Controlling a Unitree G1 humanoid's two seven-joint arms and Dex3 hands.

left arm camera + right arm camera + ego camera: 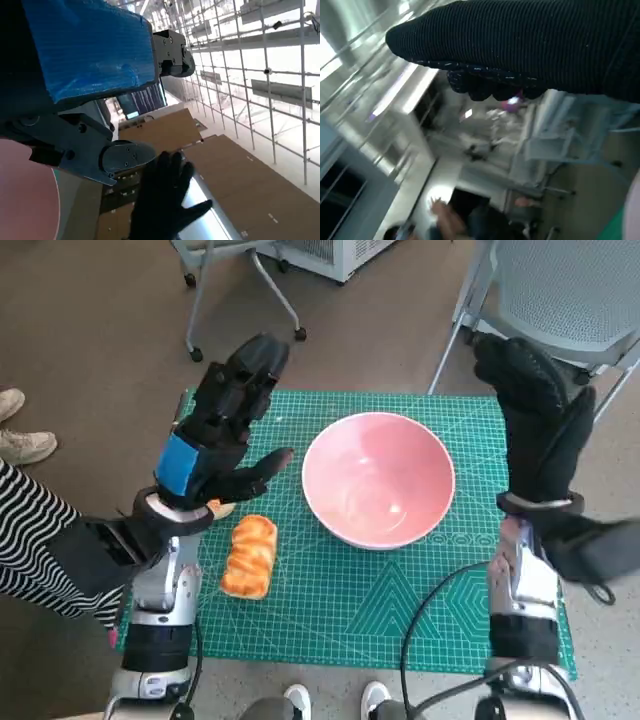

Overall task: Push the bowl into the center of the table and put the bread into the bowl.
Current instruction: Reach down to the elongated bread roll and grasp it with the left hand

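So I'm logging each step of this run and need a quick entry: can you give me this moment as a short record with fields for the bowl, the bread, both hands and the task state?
bowl: pink bowl, empty, upright on the green mat, near the middle
bread: golden loaf lying on the mat, beside the bowl on the robot's left, not touching it
left hand: left hand raised above the mat, fingers spread, holding nothing
right hand: right hand raised at the mat's right edge, holding nothing
task state: bread not yet in bowl
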